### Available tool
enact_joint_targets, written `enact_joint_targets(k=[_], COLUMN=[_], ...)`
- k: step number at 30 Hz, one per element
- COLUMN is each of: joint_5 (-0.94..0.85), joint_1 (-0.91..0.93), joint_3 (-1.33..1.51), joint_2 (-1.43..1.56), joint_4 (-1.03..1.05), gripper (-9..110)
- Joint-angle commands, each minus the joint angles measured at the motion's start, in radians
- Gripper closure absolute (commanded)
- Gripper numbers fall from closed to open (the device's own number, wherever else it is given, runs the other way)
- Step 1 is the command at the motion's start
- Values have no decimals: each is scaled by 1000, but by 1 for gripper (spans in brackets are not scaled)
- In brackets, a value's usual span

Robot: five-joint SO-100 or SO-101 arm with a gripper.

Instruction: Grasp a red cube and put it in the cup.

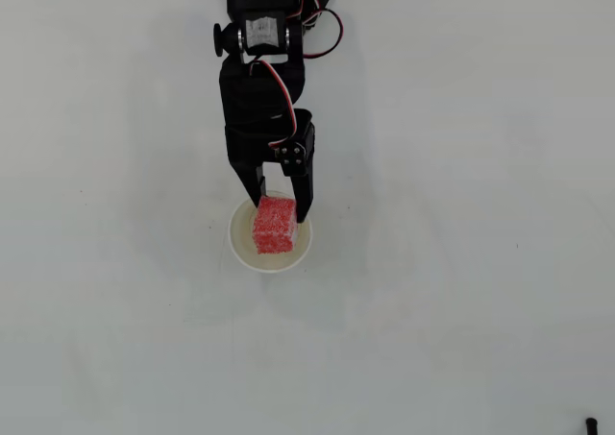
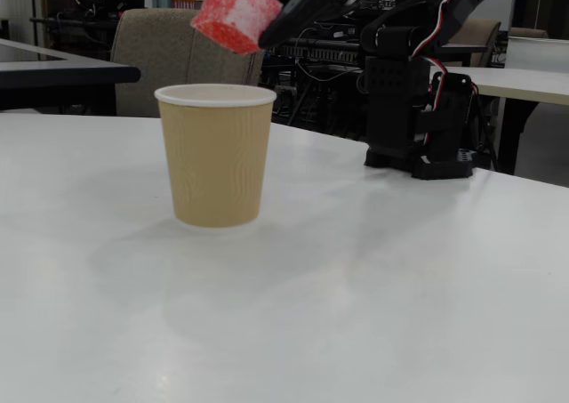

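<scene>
Overhead view: the red cube (image 1: pixel 274 229) sits clamped in my pincer (image 1: pixel 277 214), at frame centre over the cup (image 1: pixel 240 246). The fixed view shows it above the rim. Grasp and carry judged done; release remains. Desk (image 1: pixel 461 262) otherwise bare nearby.

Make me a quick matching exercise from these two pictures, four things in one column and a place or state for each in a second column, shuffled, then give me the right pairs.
Things:
1. red cube
2. cup
3. end effector
4. chair

Places or states:
A. stands upright on the white table, open mouth up, nothing inside visible
B. behind the table in the fixed view, beige
C. held in the air above the cup's rim
D. shut on the cube, reaching over the cup from the top of the overhead view

Pairs: 1-C, 2-A, 3-D, 4-B
</scene>
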Motion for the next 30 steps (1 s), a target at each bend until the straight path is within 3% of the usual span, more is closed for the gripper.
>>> enact_joint_targets(k=[1, 3, 30], joint_5=[9, 9, 12], joint_1=[21, 25, 74], joint_3=[-11, -9, 6], joint_2=[28, 28, 57], joint_4=[-14, -12, -20], gripper=[86, 78, 78])
